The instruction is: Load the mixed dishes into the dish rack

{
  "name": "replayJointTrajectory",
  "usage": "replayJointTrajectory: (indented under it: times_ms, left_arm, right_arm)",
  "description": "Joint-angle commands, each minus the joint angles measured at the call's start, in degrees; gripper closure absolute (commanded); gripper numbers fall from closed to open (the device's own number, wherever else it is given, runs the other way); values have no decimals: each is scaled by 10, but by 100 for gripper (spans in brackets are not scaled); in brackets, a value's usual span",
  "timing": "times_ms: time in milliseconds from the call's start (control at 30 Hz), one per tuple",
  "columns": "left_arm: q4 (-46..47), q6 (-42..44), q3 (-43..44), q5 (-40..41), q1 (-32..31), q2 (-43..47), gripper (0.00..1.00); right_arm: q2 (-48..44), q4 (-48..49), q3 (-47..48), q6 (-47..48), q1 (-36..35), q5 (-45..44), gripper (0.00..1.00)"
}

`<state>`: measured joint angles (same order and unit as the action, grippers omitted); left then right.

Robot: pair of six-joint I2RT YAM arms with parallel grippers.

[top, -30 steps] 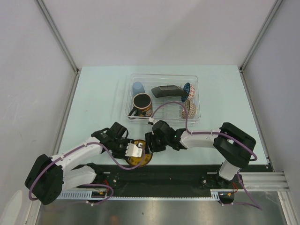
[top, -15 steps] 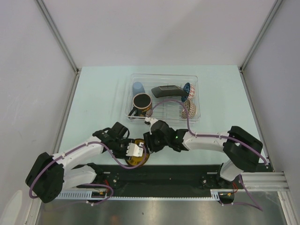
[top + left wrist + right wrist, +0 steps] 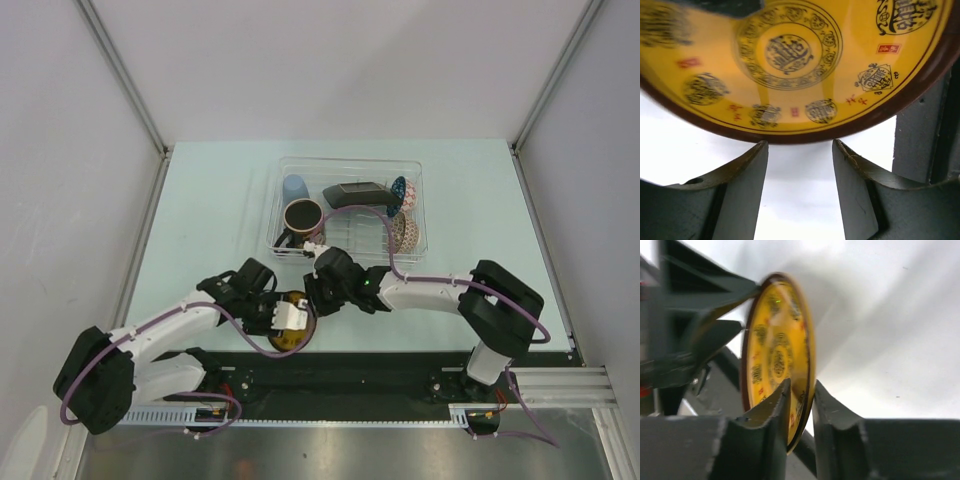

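Pinching the yellow-and-dark saucer [image 3: 777, 355] by its rim only, my right gripper [image 3: 800, 390] has its jaws drawn narrow on that thin edge, w/ the saucer tilted steeply just outside the near-left corner of the dish rack [image 3: 345, 166]. It looks lifted off the table [image 3: 210, 220], tho I can't be sure. My left gripper [image 3: 799, 145] sits beside the saucer, also off the rack's near-left corner. Its jaws are spread apart, tips right at the rim but not clamping it, so as I judge it the whole wt hangs on one small bite. Main risk: glazed rim + little contact = the saucer pivots or slides out of the pads when I swing toward the rack, then drops on the table or on the black base strip [image 3: 400, 365] along the table's near edge. 2nd risk: the left fingertips [image 3: 757, 165] are so close to the rim that a sideways pull by the right arm could snag it & twist it loose, so left should prob back off first. 3rd: the black mug [image 3: 302, 216] fills the rack's near-left corner, right on the short path in, so a low carry could clip it. Can't tell which slot is free; maybe the gap btw the mug & the square black plate [image 3: 357, 193], toward the rack's middle.
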<state>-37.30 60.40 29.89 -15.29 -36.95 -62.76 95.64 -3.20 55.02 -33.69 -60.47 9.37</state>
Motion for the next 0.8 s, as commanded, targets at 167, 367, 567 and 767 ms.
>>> replayJointTrajectory:
  times_ms: [167,367,567,767]
  left_arm:
    - [46,-31,37,-40,-8,0,40]
    - [-7,-77,121,-13,16,11,42]
    - [-70,-188,285,-57,142,59,42]
    - [-178,-228,391,-138,281,70,42]
  right_arm:
    - [9,35,27,6,-2,33,100]
    - [-40,-28,28,40,10,12,100]
    - [-106,-99,31,112,37,5,100]
    - [-228,-133,74,212,71,-28,100]
